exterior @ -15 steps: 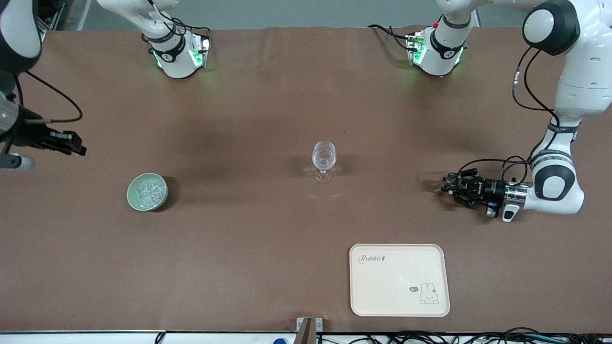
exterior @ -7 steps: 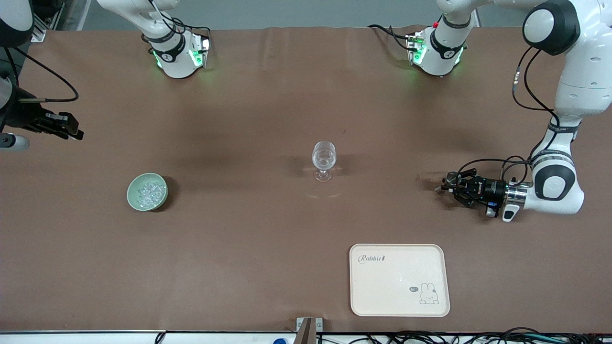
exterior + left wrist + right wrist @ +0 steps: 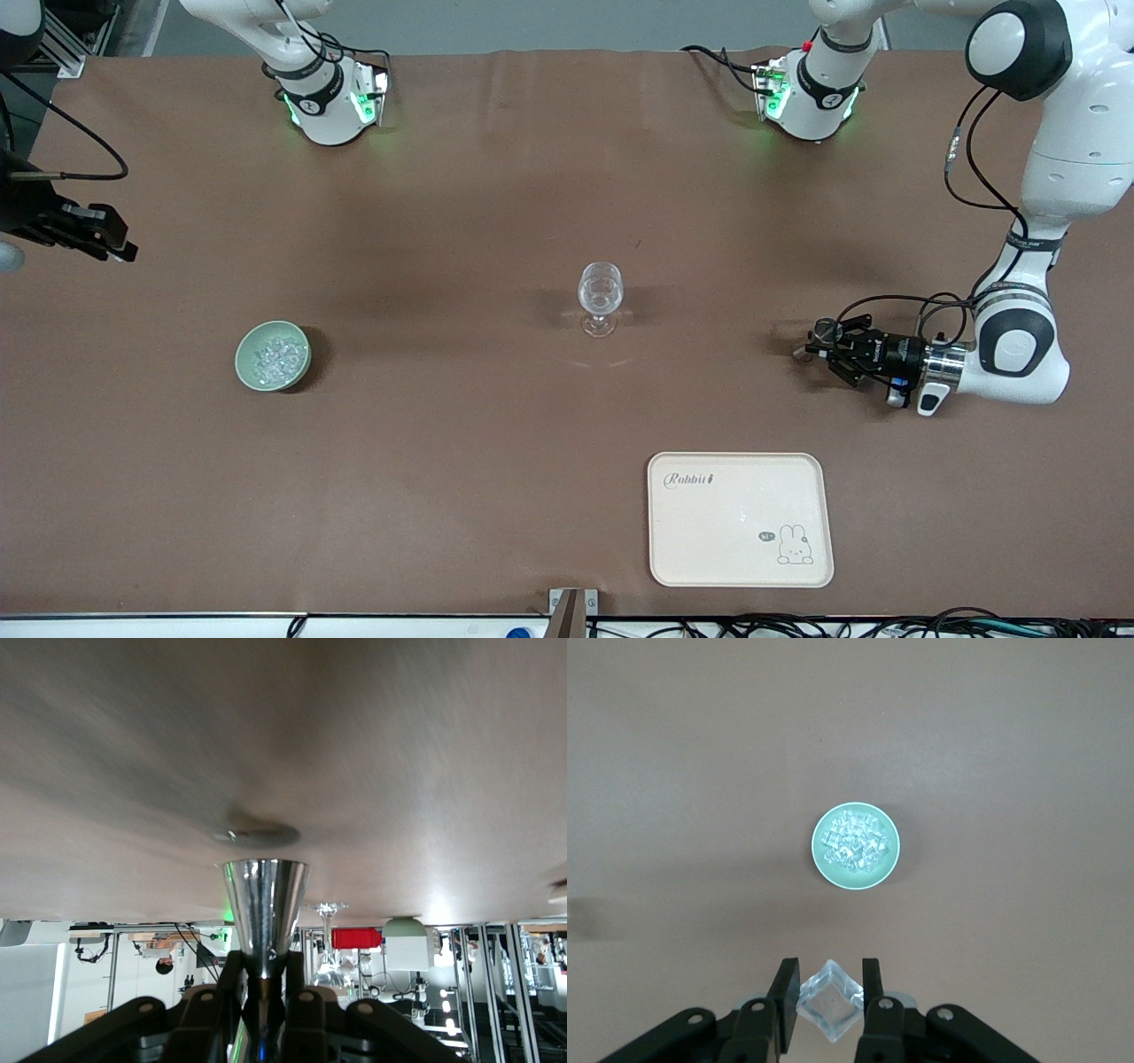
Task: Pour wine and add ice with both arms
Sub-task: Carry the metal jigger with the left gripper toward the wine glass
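Note:
A clear stemmed wine glass (image 3: 600, 297) stands mid-table. A pale green bowl (image 3: 272, 355) holding several ice pieces (image 3: 276, 356) sits toward the right arm's end. In the right wrist view the bowl (image 3: 856, 870) and its ice (image 3: 854, 842) lie below my right gripper (image 3: 830, 979), which is shut on one clear ice cube (image 3: 830, 1001). In the front view this gripper (image 3: 117, 250) is up in the air over the table's edge at the right arm's end. My left gripper (image 3: 828, 347) hangs low over the table at the left arm's end, shut on a small silver cone-shaped cup (image 3: 264, 904), held upright.
A cream tray (image 3: 740, 518) with a rabbit print lies nearer the front camera than the glass, toward the left arm's end. The two arm bases (image 3: 328, 106) (image 3: 806, 97) stand along the table's farthest edge. The glass (image 3: 328, 911) shows far off in the left wrist view.
My right gripper has moved with the ice cube farther toward the right arm's end of the table. My left gripper has shifted slightly toward the glass with the silver cup.

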{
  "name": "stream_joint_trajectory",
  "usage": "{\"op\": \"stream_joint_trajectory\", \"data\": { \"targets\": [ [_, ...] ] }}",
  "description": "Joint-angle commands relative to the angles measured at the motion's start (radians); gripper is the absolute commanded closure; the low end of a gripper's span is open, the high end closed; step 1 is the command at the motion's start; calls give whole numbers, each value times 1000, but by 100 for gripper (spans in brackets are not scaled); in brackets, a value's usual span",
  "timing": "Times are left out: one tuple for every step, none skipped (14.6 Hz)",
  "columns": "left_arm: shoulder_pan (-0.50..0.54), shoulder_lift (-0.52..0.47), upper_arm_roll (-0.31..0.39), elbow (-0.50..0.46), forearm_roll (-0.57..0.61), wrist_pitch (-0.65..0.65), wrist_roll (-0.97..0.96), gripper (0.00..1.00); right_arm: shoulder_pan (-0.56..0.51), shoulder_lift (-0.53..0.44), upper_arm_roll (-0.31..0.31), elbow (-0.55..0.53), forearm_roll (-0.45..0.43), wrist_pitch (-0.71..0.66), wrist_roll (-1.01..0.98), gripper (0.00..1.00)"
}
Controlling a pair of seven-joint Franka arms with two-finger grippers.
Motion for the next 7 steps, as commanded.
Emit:
{"op": "stream_joint_trajectory", "data": {
  "targets": [
    [2,-24,-68,-6,-18,0,-92,99,-7,-9,7,23,7,-14,1,95],
    [4,-32,-96,-6,-29,3,-128,99,-4,-9,7,23,7,-17,4,95],
    [2,-38,-115,-6,-43,5,-146,99,-2,-9,7,23,7,-20,6,95],
    [1,-47,-134,-6,-55,8,-160,99,-1,-9,9,23,7,-20,6,95],
    [-1,-52,-154,-6,-64,11,-180,99,-1,-9,9,23,7,-20,6,95],
    [-1,-59,-176,-7,-66,25,-207,99,-1,-9,9,23,7,-20,6,95],
    [-1,-68,-199,-9,-64,46,-233,99,-2,-9,9,23,7,-20,6,95]
  ]
}}
